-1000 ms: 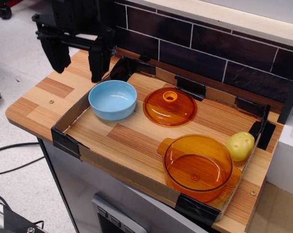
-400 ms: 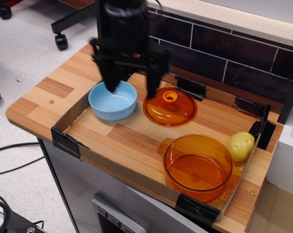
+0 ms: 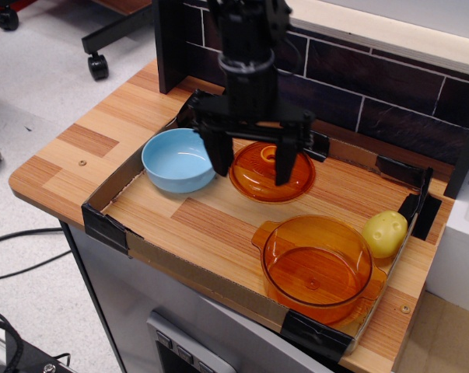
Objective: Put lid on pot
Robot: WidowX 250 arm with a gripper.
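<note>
The amber lid (image 3: 259, 179) lies flat in the cardboard-edged tray, its knob partly hidden behind my gripper. My gripper (image 3: 251, 165) hangs open over the lid, one finger (image 3: 220, 155) at the lid's left edge and the other finger (image 3: 285, 162) over its right part. It holds nothing. The amber pot (image 3: 318, 267) stands open at the tray's front right, apart from the lid.
A light blue bowl (image 3: 177, 159) sits just left of the lid and of my left finger. A yellow potato-like toy (image 3: 385, 232) sits right of the pot. The tray wall (image 3: 180, 264) has black taped corners. A dark brick wall (image 3: 358, 85) runs behind.
My gripper has moved right from the table's back left, past the blue bowl, and now hangs open over the lid. The lid, pot and bowl have not moved.
</note>
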